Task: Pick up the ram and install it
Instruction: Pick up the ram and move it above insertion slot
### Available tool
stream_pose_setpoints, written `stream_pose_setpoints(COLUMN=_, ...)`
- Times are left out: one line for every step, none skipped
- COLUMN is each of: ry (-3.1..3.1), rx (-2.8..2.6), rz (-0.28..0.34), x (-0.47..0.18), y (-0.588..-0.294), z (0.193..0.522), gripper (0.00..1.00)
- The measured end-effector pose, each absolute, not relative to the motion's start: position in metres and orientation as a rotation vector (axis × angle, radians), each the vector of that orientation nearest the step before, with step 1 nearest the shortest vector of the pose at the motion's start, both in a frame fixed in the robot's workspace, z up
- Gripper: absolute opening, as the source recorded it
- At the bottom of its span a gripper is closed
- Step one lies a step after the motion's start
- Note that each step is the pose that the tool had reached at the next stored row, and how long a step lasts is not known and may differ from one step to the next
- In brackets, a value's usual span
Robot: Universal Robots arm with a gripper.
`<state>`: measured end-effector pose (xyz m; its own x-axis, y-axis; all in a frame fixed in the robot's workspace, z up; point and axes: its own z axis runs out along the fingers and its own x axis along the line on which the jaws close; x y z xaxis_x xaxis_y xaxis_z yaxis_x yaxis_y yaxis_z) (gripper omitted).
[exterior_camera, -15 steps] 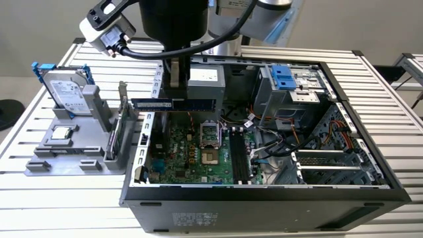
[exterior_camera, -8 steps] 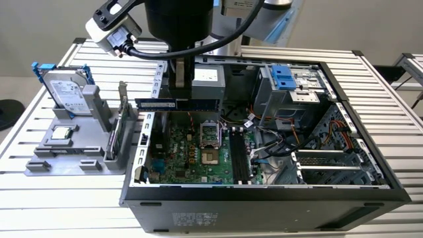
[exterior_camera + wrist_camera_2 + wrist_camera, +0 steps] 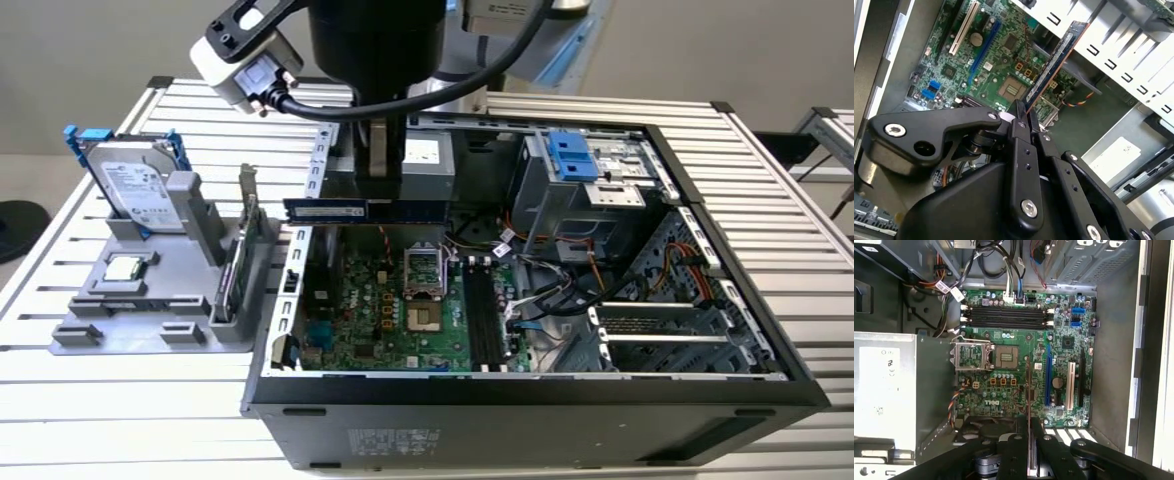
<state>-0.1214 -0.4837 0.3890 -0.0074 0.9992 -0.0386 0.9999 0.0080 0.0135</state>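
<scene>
One gripper (image 3: 1023,115) clamping ram (image 3: 1056,60), seemingly above motherboard (image 3: 360,320)

A desk (image 3: 787,260) of silvery ribbed metal slats is stretching across the exterior view, its grooves running from side to side and black caps sitting at its far corners. Soft, even light is falling on it, and the slats are gleaming pale. Behind the desk a plain, pale grey wall (image 3: 80,40) is rising; below it, at the exterior view's left, a beige floor (image 3: 30,180) is showing. A dark round base (image 3: 14,228) is resting on that floor at the picture's very edge. At the exterior view's right, a second slatted surface (image 3: 834,135) is standing near the desk's far corner.
</scene>
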Motion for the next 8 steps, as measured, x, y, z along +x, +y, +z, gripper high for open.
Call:
stream_pose_setpoints(ry=2.204, rx=2.187, rz=-0.027, x=-0.1206, y=-0.4837, z=0.3890, gripper=0.00)
stream_pose_setpoints(ry=2.204, rx=2.187, rz=-0.027, x=-0.1198, y=-0.4837, z=0.3890, gripper=0.00)
stream_pose_setpoints(ry=2.204, rx=2.187, rz=-0.027, x=-0.1189, y=-0.4837, z=0.3890, gripper=0.00)
stream_pose_setpoints(ry=2.204, rx=2.187, rz=-0.027, x=-0.1181, y=-0.4837, z=0.3890, gripper=0.00)
stream_pose_setpoints(ry=2.204, rx=2.187, rz=-0.027, x=-0.1174, y=-0.4837, z=0.3890, gripper=0.00)
stream_pose_setpoints(ry=2.204, rx=2.187, rz=-0.027, x=-0.1166, y=-0.4837, z=0.3890, gripper=0.00)
stream_pose_setpoints(ry=2.204, rx=2.187, rz=-0.027, x=-0.1159, y=-0.4837, z=0.3891, gripper=0.00)
stream_pose_setpoints(ry=2.204, rx=2.187, rz=-0.027, x=-0.1152, y=-0.4837, z=0.3891, gripper=0.00)
